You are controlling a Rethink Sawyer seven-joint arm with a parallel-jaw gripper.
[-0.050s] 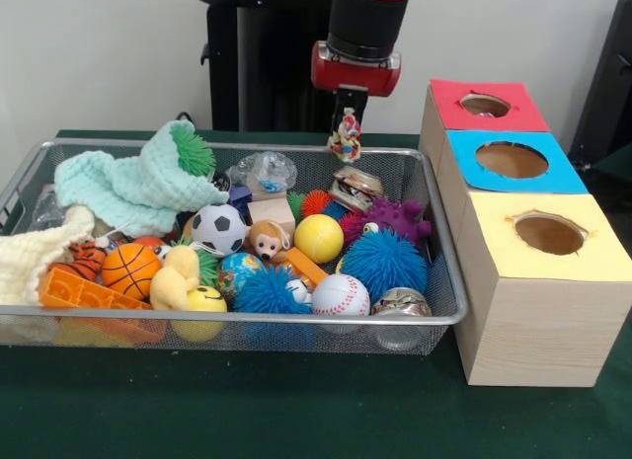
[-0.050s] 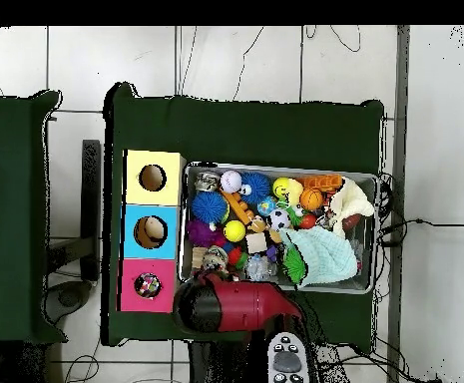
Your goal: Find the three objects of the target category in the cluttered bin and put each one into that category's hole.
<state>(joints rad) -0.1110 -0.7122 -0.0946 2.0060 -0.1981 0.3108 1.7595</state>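
Observation:
My gripper (image 1: 346,123) hangs over the far right end of the wire-mesh bin (image 1: 247,321), shut on a small multicoloured toy (image 1: 345,141) that dangles clear of the clutter. Two similar shiny multicoloured items lie in the bin, one right below the gripper (image 1: 355,188) and one in the near right corner (image 1: 400,303). To the right stand three boxes with round holes: red (image 1: 484,106), blue (image 1: 511,160) and yellow (image 1: 549,233). In the overhead view the red arm (image 2: 226,304) hides the gripper, and something multicoloured shows inside the red box's hole (image 2: 148,285).
The bin also holds a purple spiky toy (image 1: 395,219), a blue spiky ball (image 1: 383,262), a baseball (image 1: 340,295), a yellow ball (image 1: 318,238), a soccer ball (image 1: 218,228), a basketball (image 1: 130,269) and a mint knitted cloth (image 1: 138,188). The boxes stand close against the bin's right side.

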